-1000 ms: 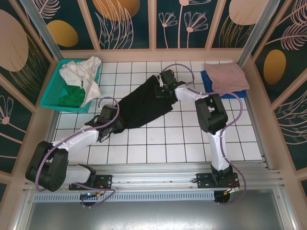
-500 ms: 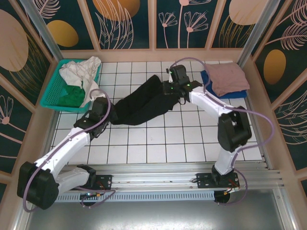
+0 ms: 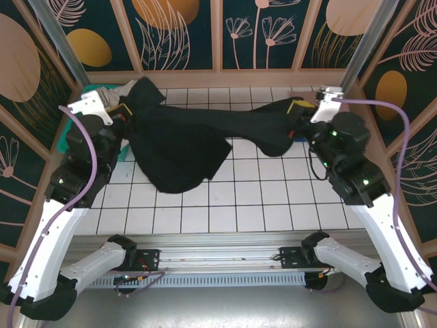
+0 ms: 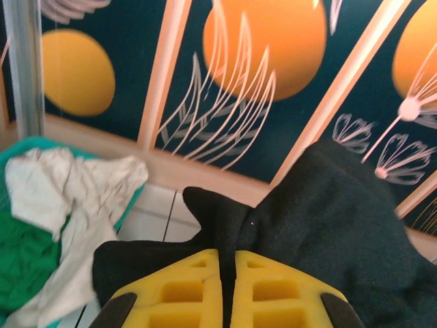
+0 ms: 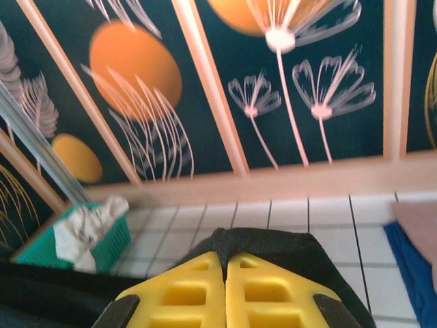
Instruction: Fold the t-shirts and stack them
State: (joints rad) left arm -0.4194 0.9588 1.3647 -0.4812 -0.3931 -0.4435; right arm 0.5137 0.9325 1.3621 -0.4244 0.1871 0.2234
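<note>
Black t-shirt, raised from the bench since a second ago, hangs stretched between left pincer and right pincer, both clamped on cloth, probably ready for spreading.

Right gripper, yellow fingers pressed together on black t-shirt; teal basket at left, holding white cloth; pink t-shirt adjoining blue t-shirt at right edge.

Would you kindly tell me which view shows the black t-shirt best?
The top external view: the black t-shirt hangs stretched between the left gripper and right gripper. Each wrist view catches a bunched edge pinched between its fingers.
</note>
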